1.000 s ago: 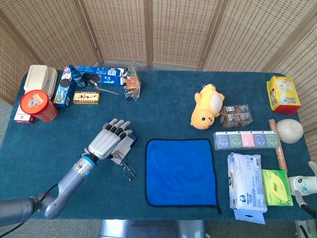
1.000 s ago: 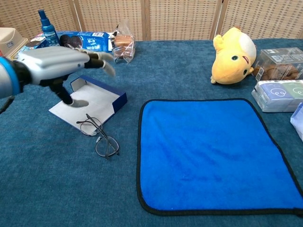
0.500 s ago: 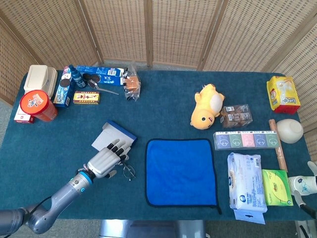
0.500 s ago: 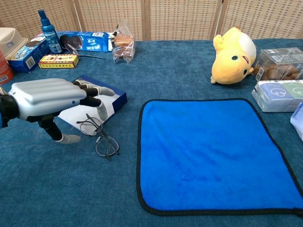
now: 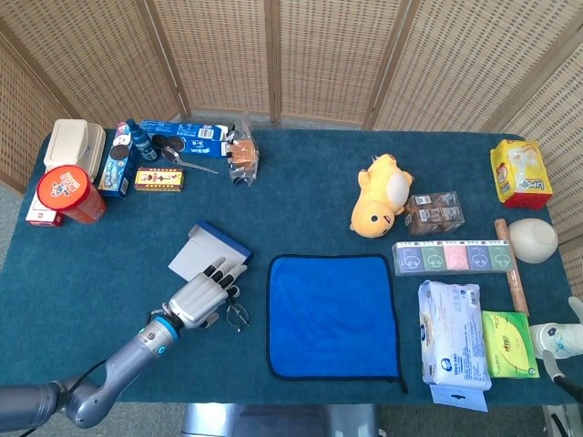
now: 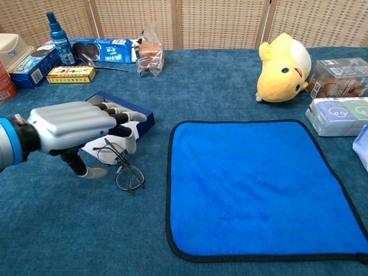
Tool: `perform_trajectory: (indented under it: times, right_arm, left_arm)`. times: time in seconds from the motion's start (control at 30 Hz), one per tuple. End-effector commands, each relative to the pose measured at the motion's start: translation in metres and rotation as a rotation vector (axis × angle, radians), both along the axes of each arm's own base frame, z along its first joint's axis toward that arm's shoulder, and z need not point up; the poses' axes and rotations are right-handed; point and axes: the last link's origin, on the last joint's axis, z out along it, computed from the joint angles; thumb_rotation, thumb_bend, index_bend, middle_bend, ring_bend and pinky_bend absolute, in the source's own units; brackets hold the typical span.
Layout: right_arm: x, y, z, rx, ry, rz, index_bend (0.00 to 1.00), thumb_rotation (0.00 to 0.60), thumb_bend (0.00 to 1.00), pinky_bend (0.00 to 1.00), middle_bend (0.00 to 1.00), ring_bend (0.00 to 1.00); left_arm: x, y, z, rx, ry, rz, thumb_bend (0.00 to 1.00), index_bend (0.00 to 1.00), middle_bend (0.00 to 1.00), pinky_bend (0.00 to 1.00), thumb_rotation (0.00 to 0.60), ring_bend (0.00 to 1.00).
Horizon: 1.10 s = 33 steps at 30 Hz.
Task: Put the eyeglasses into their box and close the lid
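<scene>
Silver-grey and spread apart, the fingers of your left hand [image 6: 72, 127] hovered palm down over the eyeglasses [image 6: 122, 165], with nothing gripped between them; in the head view the same hand [image 5: 202, 296] sat just left of the blue cloth [image 5: 332, 315]. You had the thumb pointing down, its tip at or near the table's dark teal surface [image 6: 69, 230] beside the frames, though I could not tell whether it touched. The eyeglasses lay folded on the table, one lens ring nearest the camera and the temples reaching back under your fingers, toward the edge of the box [image 6: 127, 118]. That box, navy outside and white inside, stood open just behind your hand, its lid laid flat on the table. Your right hand appeared at the right edge of the head view. Farther off, a yellow plush toy [image 6: 283, 67] rested beyond the cloth's far right corner, and a spray bottle [image 6: 56, 31] stood among the snack packets at the table's far left.
</scene>
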Motion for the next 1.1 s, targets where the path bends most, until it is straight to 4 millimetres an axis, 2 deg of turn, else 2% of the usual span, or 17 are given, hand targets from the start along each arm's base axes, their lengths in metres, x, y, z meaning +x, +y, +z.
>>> perform_trajectory:
  times: [0.03, 0.43, 0.77, 0.9, 1.1]
  right_arm:
    - [-0.001, 0.001, 0.001, -0.002, 0.0, -0.003, 0.15, 0.599, 0.28, 0.11, 0.16, 0.05]
    - [-0.003, 0.006, 0.004, -0.016, 0.001, -0.016, 0.15, 0.599, 0.28, 0.11, 0.16, 0.05]
    - [-0.004, 0.009, 0.006, -0.022, 0.0, -0.023, 0.15, 0.599, 0.28, 0.11, 0.16, 0.05]
    - [-0.003, 0.01, 0.007, -0.026, 0.003, -0.024, 0.15, 0.599, 0.28, 0.11, 0.16, 0.05]
    - [-0.004, 0.011, 0.007, -0.026, 0.001, -0.029, 0.15, 0.599, 0.28, 0.11, 0.16, 0.05]
  left_arm:
    - [0.003, 0.003, -0.003, 0.008, 0.001, -0.01, 0.27, 0.32, 0.0, 0.0, 0.6, 0.0]
    - [0.017, 0.012, -0.019, 0.002, -0.004, -0.03, 0.27, 0.35, 0.0, 0.0, 0.6, 0.0]
    - [0.015, 0.018, -0.028, 0.0, 0.005, -0.017, 0.28, 0.52, 0.0, 0.0, 0.6, 0.0]
    - [0.017, 0.02, -0.03, 0.005, 0.008, -0.02, 0.3, 0.6, 0.05, 0.0, 0.6, 0.0]
    - [0.016, 0.023, -0.028, 0.019, 0.003, -0.011, 0.31, 0.65, 0.07, 0.0, 0.6, 0.0]
